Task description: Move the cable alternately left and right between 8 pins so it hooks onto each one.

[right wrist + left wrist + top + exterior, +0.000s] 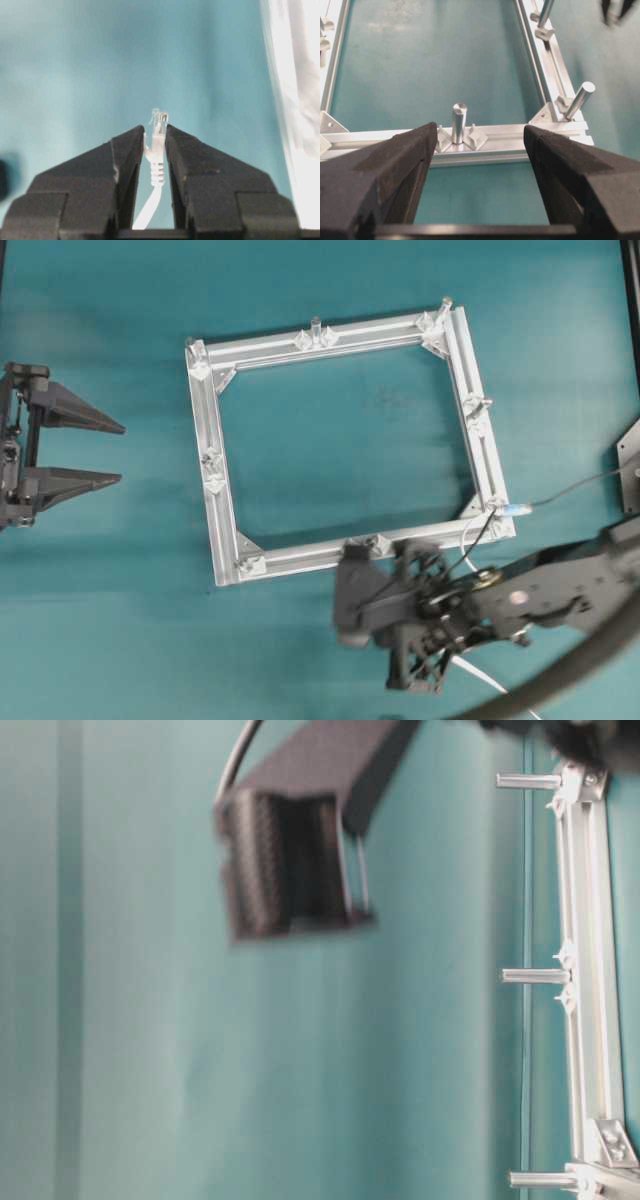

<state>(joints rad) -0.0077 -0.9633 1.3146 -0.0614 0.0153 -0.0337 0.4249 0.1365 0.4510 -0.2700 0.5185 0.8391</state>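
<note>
Your left gripper idles wide open, well left of the frame. Your right gripper is clamped on the cable just behind its plug, long axis along the fingers, nearest the bottom-rail pin, so start there.

The left hand sits at the left edge, fingers spread wide and pointing right. The right hand reaches in from the lower right, fingers pinched on the cable.
</note>
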